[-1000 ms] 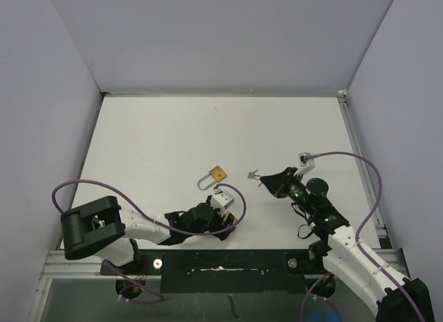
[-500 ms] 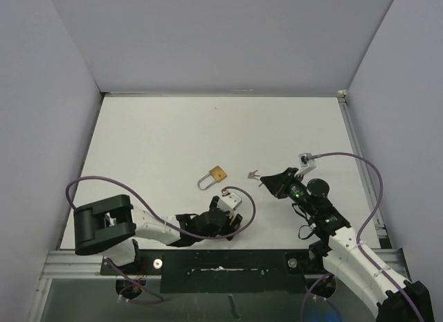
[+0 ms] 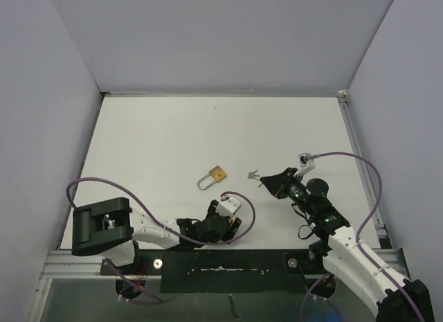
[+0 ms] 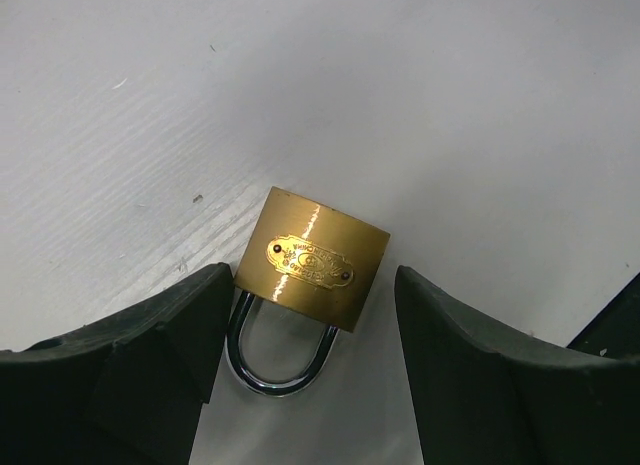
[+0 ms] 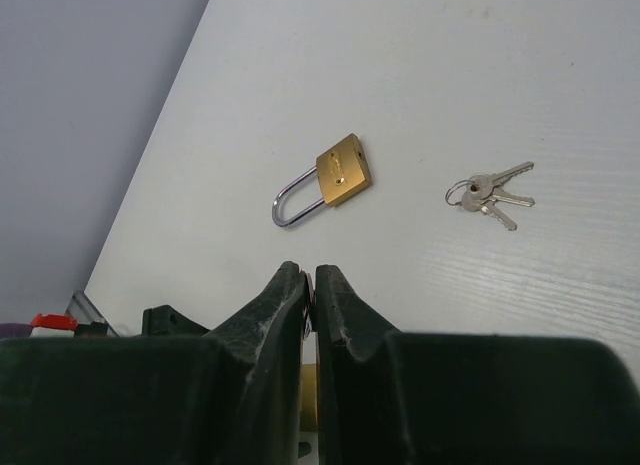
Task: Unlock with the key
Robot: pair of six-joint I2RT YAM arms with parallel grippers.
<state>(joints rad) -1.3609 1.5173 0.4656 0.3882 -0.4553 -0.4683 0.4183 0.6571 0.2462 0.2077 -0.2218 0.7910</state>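
A brass padlock (image 3: 215,174) with a steel shackle (image 4: 271,356) lies flat near the table's middle. A small bunch of keys (image 3: 253,174) lies just right of it. My left gripper (image 3: 225,217) stands open and low on the near side of the lock. In the left wrist view the padlock (image 4: 313,257) shows between the two wide-apart black fingers (image 4: 150,355), with nothing gripped. My right gripper (image 3: 266,181) is shut on a key, its tips just right of the keys. The right wrist view has the padlock (image 5: 342,171) and keys (image 5: 489,193) lying ahead of the shut gripper (image 5: 312,277).
The white table (image 3: 159,142) is walled in by grey panels at the left, back and right. A black rail (image 3: 228,263) runs along the near edge between the arm bases. Purple cables (image 3: 360,166) loop off both arms.
My left arm has swung, and its wrist has slid a little toward the near edge, staying open. The right arm, lock and keys have not moved.
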